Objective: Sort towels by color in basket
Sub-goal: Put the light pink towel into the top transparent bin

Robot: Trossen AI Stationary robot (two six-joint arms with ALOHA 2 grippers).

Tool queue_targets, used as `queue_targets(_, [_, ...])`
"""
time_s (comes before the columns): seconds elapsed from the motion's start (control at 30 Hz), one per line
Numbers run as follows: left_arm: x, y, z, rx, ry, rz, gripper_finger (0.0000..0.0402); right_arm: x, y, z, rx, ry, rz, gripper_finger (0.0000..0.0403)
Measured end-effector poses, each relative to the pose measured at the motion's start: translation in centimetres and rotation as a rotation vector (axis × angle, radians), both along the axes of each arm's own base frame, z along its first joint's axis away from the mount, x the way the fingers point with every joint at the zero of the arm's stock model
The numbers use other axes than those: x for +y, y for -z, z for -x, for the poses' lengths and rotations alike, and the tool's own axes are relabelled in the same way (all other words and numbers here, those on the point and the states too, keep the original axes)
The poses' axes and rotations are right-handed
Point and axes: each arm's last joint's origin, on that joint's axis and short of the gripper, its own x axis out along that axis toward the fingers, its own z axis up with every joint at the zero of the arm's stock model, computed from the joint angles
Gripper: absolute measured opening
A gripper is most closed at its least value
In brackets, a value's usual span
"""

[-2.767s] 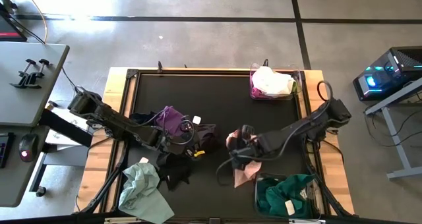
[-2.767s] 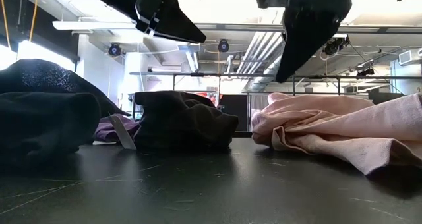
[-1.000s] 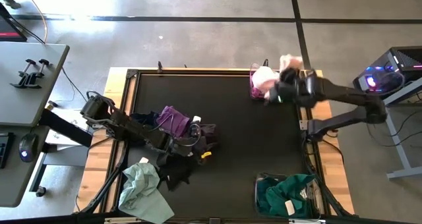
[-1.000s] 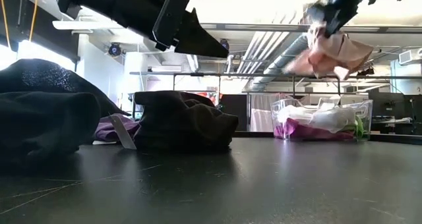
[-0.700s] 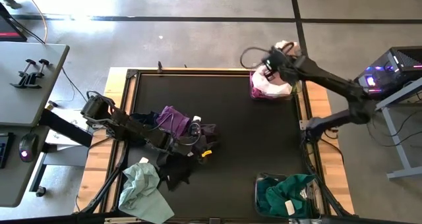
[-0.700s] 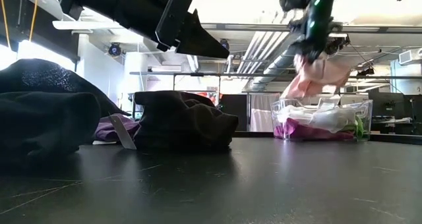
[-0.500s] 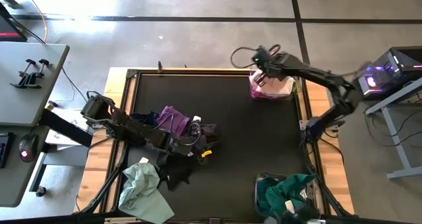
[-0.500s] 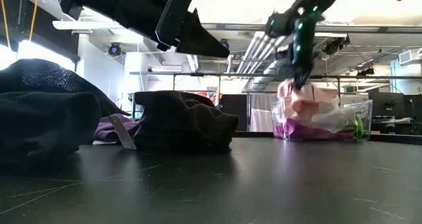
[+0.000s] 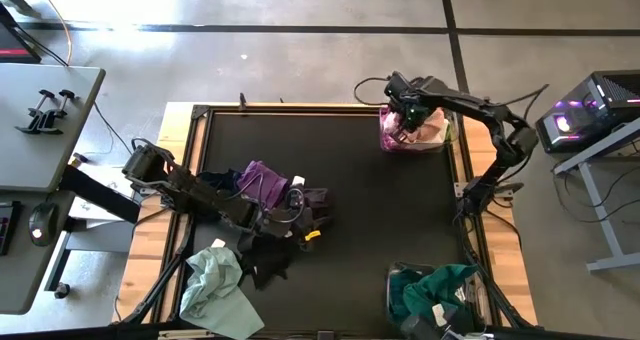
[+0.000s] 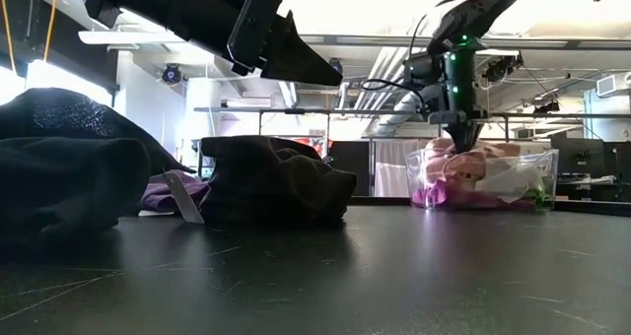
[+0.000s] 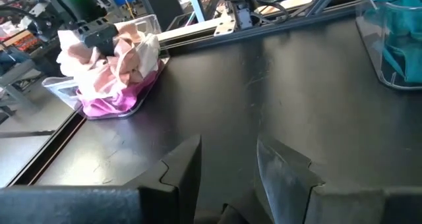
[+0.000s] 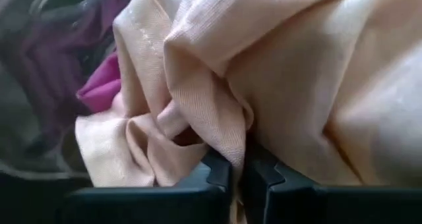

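Over the far clear bin (image 9: 448, 140) | right gripper (image 9: 407, 119) down in it, fingers pinched on the pink towel (image 12: 264, 72), so it's got hold | pink sits on white and magenta towels (image 11: 109, 105) | left gripper (image 9: 300, 223) hovers part open, holding nothing, by the purple towel (image 9: 258, 183) mid-table | teal towels (image 9: 430, 292) in near bin

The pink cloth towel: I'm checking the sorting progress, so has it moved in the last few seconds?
Yes. The pink cloth towel left the table's middle and now sits in the clear plastic basket at the far right corner, the right gripper still pinching it.
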Motion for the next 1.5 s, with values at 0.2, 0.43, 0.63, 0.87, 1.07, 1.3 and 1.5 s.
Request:
queue_targets(0.2, [0.0, 0.0, 0.0, 0.0, 0.0, -0.001, 0.0133, 0.5, -1.7, 0.9, -0.148, -0.004, -0.064, 0.0095])
queue_targets(0.43, [0.0, 0.0, 0.0, -0.002, -0.002, 0.007, 0.0133, 3.4, -5.4, 2.7, -0.285, -0.06, -0.129, 0.0154])
queue_targets(0.63, [0.1, 0.0, 0.0, -0.005, -0.008, 0.015, 0.0133, 3.7, -8.3, 2.9, -0.353, -0.03, 0.193, 0.0145])
queue_targets(0.87, [0.1, 0.0, 0.0, -0.008, -0.01, 0.022, 0.0133, -0.2, -7.5, 1.8, -0.369, 0.116, 0.409, 0.0087])
queue_targets(1.07, [0.1, 0.0, 0.0, -0.008, -0.01, 0.022, 0.0133, -2.3, -3.0, -0.1, -0.185, 0.13, 0.361, 0.0013])
queue_targets(1.3, [0.0, 0.0, 0.0, -0.008, -0.008, 0.023, 0.0133, -0.8, 1.4, -1.8, -0.04, 0.023, 0.075, 0.001])
queue_targets(1.5, [-0.2, 0.0, 0.0, -0.002, 0.044, 0.049, 0.0133, -2.0, 3.6, -2.0, -0.024, 0.014, 0.003, 0.0002])
